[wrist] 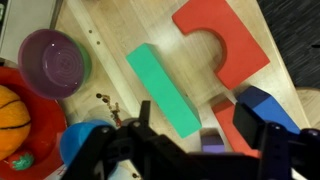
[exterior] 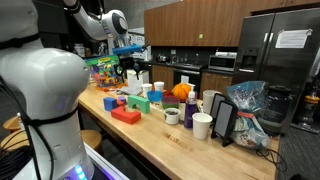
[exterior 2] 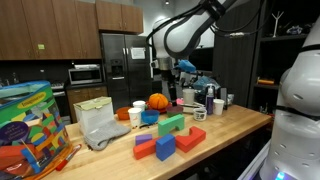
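While the jaws hang released over the green block point(wrist: 165, 85), a red arch point(wrist: 225, 45) and purple bowl point(wrist: 55, 62) flank it

Wrist view: the dark gripper point(wrist: 205, 128) is blurred along the bottom edge and just clear of the near end of the green block point(wrist: 160, 85). Right of the green block, a blue block point(wrist: 258, 105) sits partly behind the gripper. Beside that end, a small purple shape point(wrist: 212, 143) is too blurred to identify. Far left of the green block, an orange ball point(wrist: 12, 115) is cut off by the frame edge. In exterior view 2, the gripper's jaws are too small to make out.
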Robot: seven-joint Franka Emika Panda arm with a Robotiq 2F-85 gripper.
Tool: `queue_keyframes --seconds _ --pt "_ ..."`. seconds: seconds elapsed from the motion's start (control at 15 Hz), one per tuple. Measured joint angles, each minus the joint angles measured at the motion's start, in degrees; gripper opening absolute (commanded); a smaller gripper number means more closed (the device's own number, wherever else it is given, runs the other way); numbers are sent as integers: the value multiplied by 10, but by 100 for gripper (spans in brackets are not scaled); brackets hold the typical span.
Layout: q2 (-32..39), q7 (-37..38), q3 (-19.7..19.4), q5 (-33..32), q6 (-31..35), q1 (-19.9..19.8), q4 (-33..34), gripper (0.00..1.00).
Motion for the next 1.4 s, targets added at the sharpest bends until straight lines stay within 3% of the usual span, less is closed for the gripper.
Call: queue_keyframes --seconds 0.33,0.4,0.53,0.73,1.07,1.4 --pt "14 -29 -9 0 3 0 1 14" --pt "16 -34 -10 0 4 0 1 55" --pt "19 -47 -11 0 7 0 1 51" --pt "24 -62 -11 -9 11 0 1 66" --pt "33 -78 -11 -45 17 0 0 98" --pt "43 -81 -11 -78 35 0 -5 100"
